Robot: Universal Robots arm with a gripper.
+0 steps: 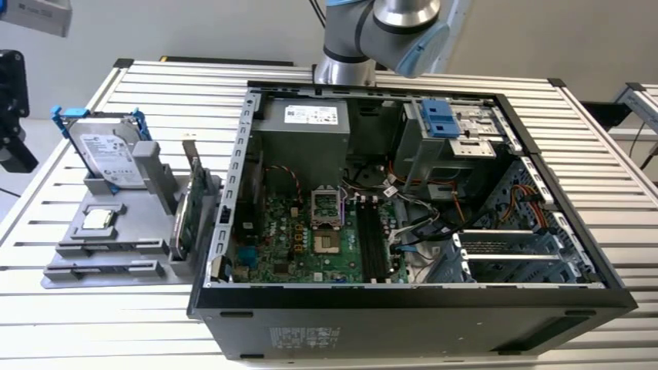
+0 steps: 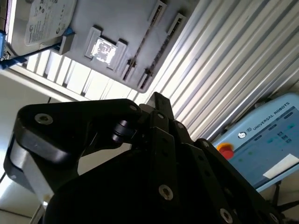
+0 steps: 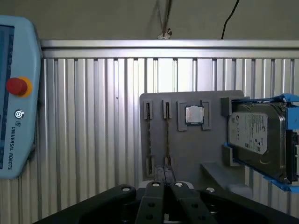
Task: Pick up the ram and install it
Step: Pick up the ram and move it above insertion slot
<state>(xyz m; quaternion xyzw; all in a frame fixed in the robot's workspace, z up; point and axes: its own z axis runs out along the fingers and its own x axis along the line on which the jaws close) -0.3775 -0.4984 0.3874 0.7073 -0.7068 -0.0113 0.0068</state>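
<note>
Ribbed metal bench [image 1: 154, 85], flat, slats showing round the grey holder [image 3: 187, 154]. Open computer case [image 1: 411, 308] just beside the holder, crowded inside. End effector [image 3: 164, 173] hangs over the holder in line with its slots, tips drawn together, nothing between them. The ram [image 3: 167, 135] stands on edge in a holder slot, near the processor chip [image 3: 194, 115]. Judged light, stiff, thin, fragile; take it across its flat faces at mid-length, gently.

table [image 1: 617, 193]: ribbed aluminium (brightly lit) | wall [image 1: 206, 23]: plain pale grey
</note>
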